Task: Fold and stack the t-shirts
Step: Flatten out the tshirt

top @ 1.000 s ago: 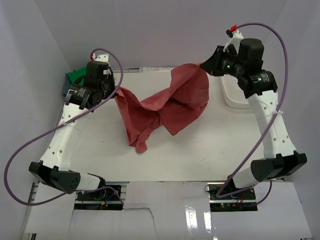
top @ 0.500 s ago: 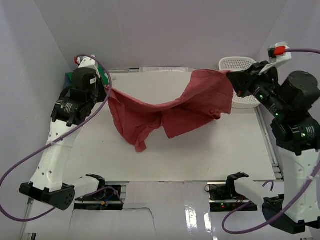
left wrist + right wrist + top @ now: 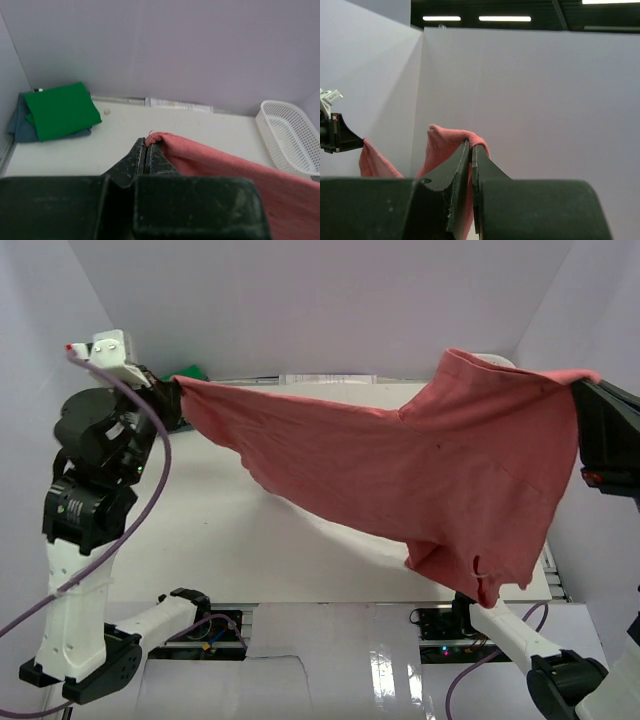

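The brick-red t-shirt (image 3: 400, 460) hangs stretched in the air between both grippers, well above the table. My left gripper (image 3: 172, 392) is shut on its left edge; the pinch shows in the left wrist view (image 3: 148, 145) with the red cloth (image 3: 225, 167) trailing right. My right gripper (image 3: 585, 385) is shut on the shirt's right edge; it shows in the right wrist view (image 3: 471, 146), the cloth (image 3: 440, 142) draped over the tips. The green t-shirt (image 3: 61, 110) lies folded on the blue-grey t-shirt (image 3: 17, 127) at the table's far left corner.
The white lattice basket (image 3: 290, 132) stands at the far right of the table, hidden behind the shirt in the top view. A paper strip (image 3: 177, 104) lies along the back wall. The white table (image 3: 230, 540) lies under the hanging shirt.
Both arms have risen high and moved apart. The red shirt has lifted off the table and spread out wide between them.
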`<state>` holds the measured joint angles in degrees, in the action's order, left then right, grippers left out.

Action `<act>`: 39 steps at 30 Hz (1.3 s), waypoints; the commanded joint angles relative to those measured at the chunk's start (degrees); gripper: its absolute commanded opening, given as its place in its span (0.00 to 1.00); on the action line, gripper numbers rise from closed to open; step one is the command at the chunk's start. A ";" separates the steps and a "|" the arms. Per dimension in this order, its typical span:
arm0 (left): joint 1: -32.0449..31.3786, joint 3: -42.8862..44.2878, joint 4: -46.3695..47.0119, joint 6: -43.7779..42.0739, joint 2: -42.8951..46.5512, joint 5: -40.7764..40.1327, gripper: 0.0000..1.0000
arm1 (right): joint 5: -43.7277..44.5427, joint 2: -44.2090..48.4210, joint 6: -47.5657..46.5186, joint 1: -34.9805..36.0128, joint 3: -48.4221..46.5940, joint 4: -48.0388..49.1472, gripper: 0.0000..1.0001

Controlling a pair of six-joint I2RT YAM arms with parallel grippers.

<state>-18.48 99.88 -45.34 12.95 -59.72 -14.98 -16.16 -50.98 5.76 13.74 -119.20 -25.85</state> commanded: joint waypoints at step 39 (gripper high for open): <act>0.20 -0.30 10.89 -2.32 23.95 -2.59 0.00 | -9.94 14.94 6.46 -4.42 5.29 25.23 0.08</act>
<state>-18.48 99.70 -37.28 11.75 -36.10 -15.70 -27.42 -37.89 13.10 9.54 -114.78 -7.90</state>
